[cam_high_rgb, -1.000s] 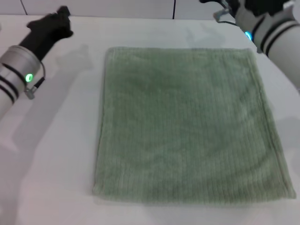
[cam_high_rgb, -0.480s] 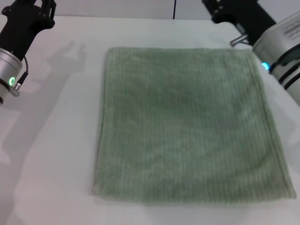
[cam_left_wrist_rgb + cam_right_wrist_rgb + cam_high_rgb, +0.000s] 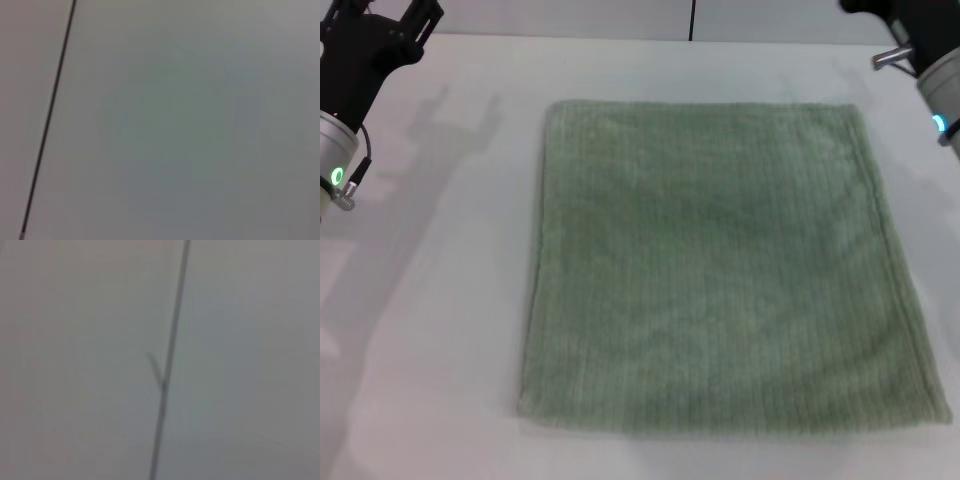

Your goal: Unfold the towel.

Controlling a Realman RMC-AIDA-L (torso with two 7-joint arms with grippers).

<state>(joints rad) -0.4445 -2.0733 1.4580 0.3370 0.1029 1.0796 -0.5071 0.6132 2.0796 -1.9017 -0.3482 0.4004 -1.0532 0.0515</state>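
Right up front on the white table [image 3: 430,330], the towel [image 3: 720,270] is lying flat and fully spread out, one single layer, sage green with the ribbed texture running near to far. Its near hem sits close to the table's front edge, with the far hem about level with the arms. Edges look pretty straight, no corners flipped over that I can see.

Further back on the left, the left gripper [image 3: 382,12] is up in the far corner, well apart from the towel, fingers spread and holding nothing. Over on the far right, the right gripper [image 3: 892,20] is mostly cut off by the frame, so honestly can't tell how its fingers stand. Both wrist views just show blank pale surface with a dark seam line.
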